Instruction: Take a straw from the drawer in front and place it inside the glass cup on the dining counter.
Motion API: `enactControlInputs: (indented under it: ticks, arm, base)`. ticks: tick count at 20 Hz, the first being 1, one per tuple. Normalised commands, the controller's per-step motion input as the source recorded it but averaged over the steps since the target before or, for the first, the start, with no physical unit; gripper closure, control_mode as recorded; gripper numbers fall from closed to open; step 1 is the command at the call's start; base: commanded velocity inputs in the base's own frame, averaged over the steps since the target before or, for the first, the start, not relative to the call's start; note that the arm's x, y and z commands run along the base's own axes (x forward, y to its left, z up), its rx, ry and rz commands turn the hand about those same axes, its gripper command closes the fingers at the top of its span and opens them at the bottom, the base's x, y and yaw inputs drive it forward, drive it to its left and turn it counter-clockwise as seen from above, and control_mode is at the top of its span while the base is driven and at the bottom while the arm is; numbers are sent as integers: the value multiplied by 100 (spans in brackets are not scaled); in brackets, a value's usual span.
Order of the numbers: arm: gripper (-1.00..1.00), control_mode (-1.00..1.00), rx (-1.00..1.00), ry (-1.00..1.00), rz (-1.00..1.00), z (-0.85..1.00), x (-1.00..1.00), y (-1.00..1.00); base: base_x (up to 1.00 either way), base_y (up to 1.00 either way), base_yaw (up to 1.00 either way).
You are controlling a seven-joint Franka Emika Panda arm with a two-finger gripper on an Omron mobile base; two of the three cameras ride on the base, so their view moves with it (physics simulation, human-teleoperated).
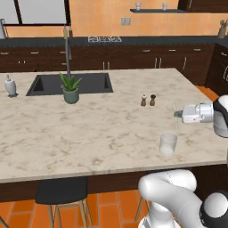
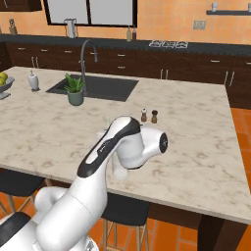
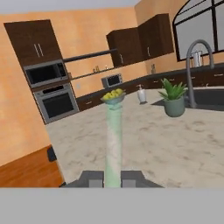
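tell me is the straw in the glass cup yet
Not yet. The straw sits clamped between the end effector fingers, beside and above the upright glass cup.

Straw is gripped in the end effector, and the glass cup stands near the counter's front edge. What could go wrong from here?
1. The end effector points level across the dining counter, and the straw is upright but not yet over the glass cup. Released now, it would likely land on the marble.
2. The cup stands close to the front edge, so a bump on the way down could knock it off.
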Motion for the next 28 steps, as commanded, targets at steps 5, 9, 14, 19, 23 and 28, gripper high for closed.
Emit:
enactControlInputs:
  ticks: [5, 9, 14, 19, 23, 28]
  arm:
    - [100, -100, 1, -6, 5, -26, 31, 0]
    - [100, -100, 0, -12, 6, -23, 34, -2]
    - [100, -100, 0, -15, 8, -27, 30, -16]
    - [100, -100, 0, -6, 8, -32, 31, -28]
    - [100, -100, 0, 0, 7, -35, 14, -21]
    - [100, -100, 0, 0, 6, -39, 5, -5]
  base:
    - [0, 0, 0]
    - [0, 0, 0]
    - [0, 0, 0]
    - [0, 0, 0]
    - [0, 0, 0]
    - [0, 0, 0]
